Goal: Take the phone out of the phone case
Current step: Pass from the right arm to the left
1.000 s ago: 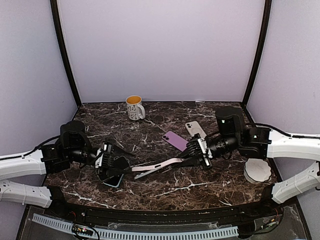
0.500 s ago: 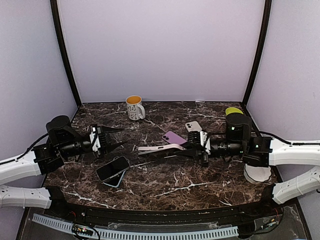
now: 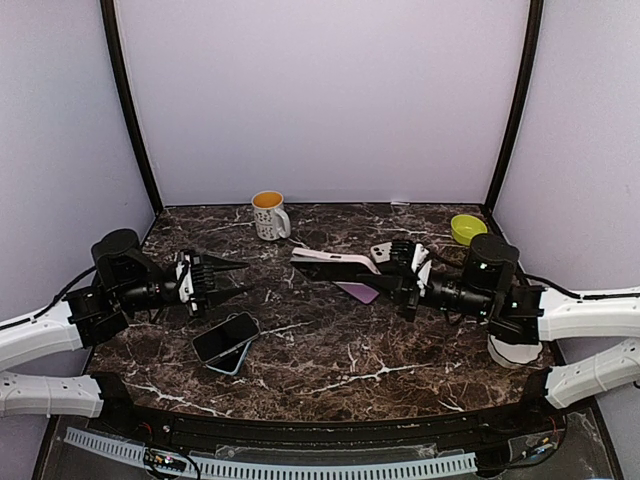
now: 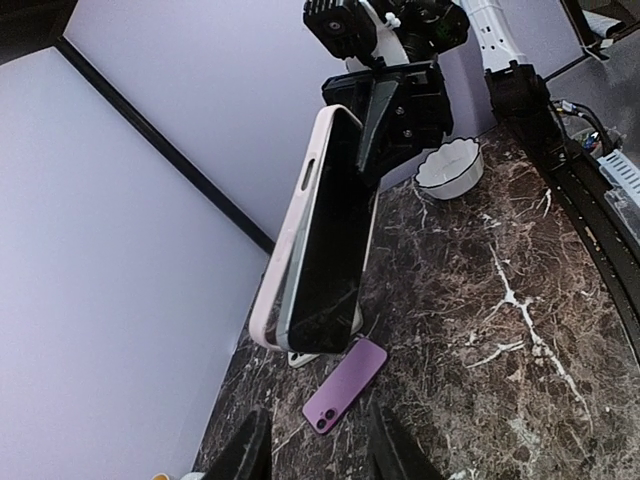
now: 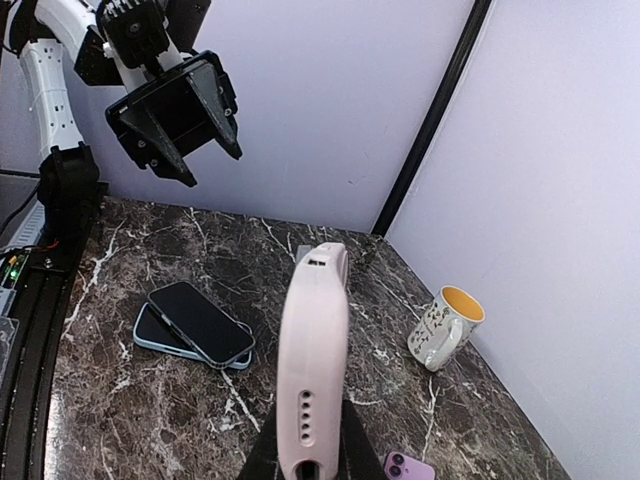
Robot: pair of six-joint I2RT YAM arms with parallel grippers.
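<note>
A: Where is the phone case (image 3: 330, 258)?

B: Off the table (image 3: 330, 375), in the right gripper (image 3: 388, 270) — the jaws are pinched narrow on one end of the pink shell. The rest reaches out past the fingertips, roughly level, toward the other arm.

A: And the phone (image 4: 325, 240)?

B: Partly out of the case. From the left wrist view its free end stands out of the pink rim.

A: The left gripper (image 3: 228, 278)?

B: Holding nothing. Its fingers stand partway apart with only air between them. They point at the free end of the case, near it but not touching.

A: What lies around the two grippers?

B: Below the left fingertips, a little toward the arm bases, a dark phone (image 5: 200, 320) rests flat on a pale blue slab (image 5: 148, 330) — phone or case, I cannot say. Under the held case, just ahead of the right fingertips, a purple phone (image 3: 358, 291) lies back up on the marble. A white mug (image 3: 268, 214) stands beyond the gap between the grippers, toward the back wall. Behind the right gripper, past its wrist, sits a green bowl (image 3: 464, 228). A white dish (image 3: 515, 342) lies beside that arm.
</note>
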